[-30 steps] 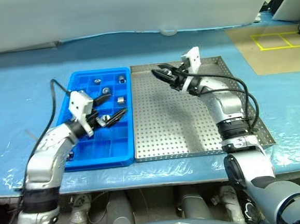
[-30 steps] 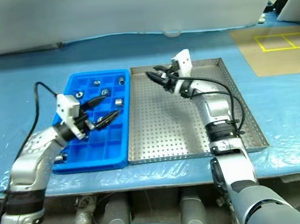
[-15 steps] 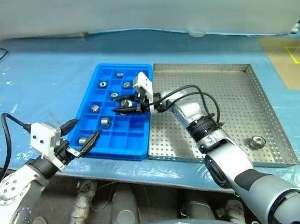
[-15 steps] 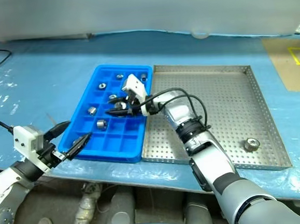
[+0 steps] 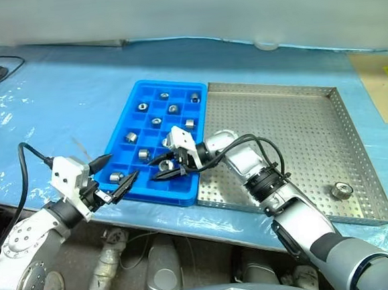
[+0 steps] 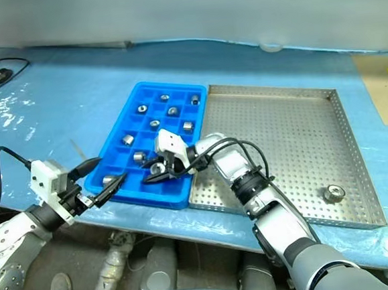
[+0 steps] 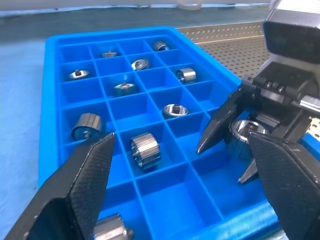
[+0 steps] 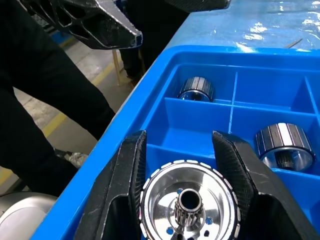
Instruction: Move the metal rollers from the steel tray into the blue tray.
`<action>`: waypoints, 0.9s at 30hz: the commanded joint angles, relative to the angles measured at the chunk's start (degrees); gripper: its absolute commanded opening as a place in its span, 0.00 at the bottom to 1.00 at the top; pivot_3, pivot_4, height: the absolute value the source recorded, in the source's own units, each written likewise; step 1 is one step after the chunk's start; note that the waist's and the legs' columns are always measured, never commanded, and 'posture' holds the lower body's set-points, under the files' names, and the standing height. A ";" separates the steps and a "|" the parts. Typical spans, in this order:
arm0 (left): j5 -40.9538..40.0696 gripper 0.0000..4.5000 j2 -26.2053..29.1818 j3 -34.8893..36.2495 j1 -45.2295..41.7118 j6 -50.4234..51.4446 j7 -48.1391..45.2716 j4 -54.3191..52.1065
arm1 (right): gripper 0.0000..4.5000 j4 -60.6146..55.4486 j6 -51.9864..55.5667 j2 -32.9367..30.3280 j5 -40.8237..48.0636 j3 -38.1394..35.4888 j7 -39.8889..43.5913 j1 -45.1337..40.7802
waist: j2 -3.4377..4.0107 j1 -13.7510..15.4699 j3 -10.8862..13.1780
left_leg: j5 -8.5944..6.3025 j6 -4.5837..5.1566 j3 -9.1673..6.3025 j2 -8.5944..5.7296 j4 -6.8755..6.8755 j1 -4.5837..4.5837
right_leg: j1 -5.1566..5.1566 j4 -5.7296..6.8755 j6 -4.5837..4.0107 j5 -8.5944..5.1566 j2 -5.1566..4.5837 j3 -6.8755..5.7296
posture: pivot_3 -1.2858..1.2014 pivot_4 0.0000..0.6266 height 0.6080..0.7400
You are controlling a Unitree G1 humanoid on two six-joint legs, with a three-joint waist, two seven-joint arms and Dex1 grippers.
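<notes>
Swung over from steel tray to blue tray: right gripper, clamped on a metal roller above near-row cells. Left gripper at tray's 7 o'clock corner, fingers spread. Ten rollers in blue cells; one roller at steel tray's 4 o'clock.

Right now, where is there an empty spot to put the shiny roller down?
The blue tray has empty squares along its near edge, below the right gripper and the roller it holds. Its far rows are crowded. The steel tray is mostly bare, except one roller by its near right corner.
</notes>
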 commanded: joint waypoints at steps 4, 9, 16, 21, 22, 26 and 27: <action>0.28 1.00 1.11 -2.09 -1.96 -0.48 -1.00 0.81 | 0.54 -4.50 3.31 -0.37 -0.09 0.12 -2.14 2.01 | 0.00 -0.19 -0.01 | 0.01 -0.01 0.01 -0.02 0.01 0.03 | 0.04 0.00 0.00 0.00 0.00 0.02 | 0.70 0.24 1.00; 0.13 1.00 1.27 -2.78 -2.98 -0.14 -0.75 1.02 | 0.90 -6.19 4.15 -0.39 -0.32 1.03 -3.02 3.05 | -0.02 -0.47 -0.02 | 0.02 -0.03 0.01 -0.02 0.02 0.03 | 0.06 0.00 -0.09 0.06 0.00 0.01 | 0.70 0.24 1.00; -0.37 1.00 0.74 -5.59 -5.65 1.01 -0.41 1.06 | 0.96 -5.81 3.68 -1.46 -0.43 -0.74 -5.20 2.90 | -0.02 -1.12 -0.02 | 0.02 -0.03 0.00 -0.05 0.04 0.04 | 0.12 0.02 -0.10 0.07 -0.01 -0.02 | 0.68 0.24 1.00; 0.19 1.00 0.04 -10.19 -10.30 0.93 -2.10 4.56 | 0.96 -7.58 5.58 -4.79 1.17 -4.83 -7.07 2.80 | 0.01 -1.62 -0.05 | 0.02 -0.03 0.00 -0.14 0.12 0.15 | 0.31 0.07 -0.07 0.06 -0.04 -0.01 | 0.64 0.24 1.00; 0.37 1.00 -0.25 -11.37 -11.82 0.70 -2.74 5.88 | 0.96 -8.49 6.31 -5.79 1.50 -5.84 -7.61 3.14 | 0.01 -1.85 -0.05 | 0.03 -0.04 0.00 -0.15 0.12 0.17 | 0.34 0.09 -0.06 0.06 -0.05 0.01 | 0.62 0.24 1.00; 1.99 1.00 -2.00 -16.68 -19.02 -0.93 -6.49 13.06 | 0.96 -14.30 10.28 -10.96 3.02 -10.41 -10.54 6.10 | 0.01 -3.45 -0.06 | 0.05 -0.06 0.01 -0.15 0.24 0.25 | 0.49 0.19 -0.05 0.07 -0.05 0.02 | 0.57 0.24 1.00; 2.50 1.00 -2.51 -17.88 -20.67 -1.45 -7.57 14.95 | 0.96 -15.98 11.26 -12.17 3.24 -11.35 -11.41 7.13 | 0.01 -4.32 -0.06 | 0.06 -0.08 0.02 -0.15 0.30 0.27 | 0.46 0.23 -0.07 0.10 -0.04 0.06 | 0.55 0.24 1.00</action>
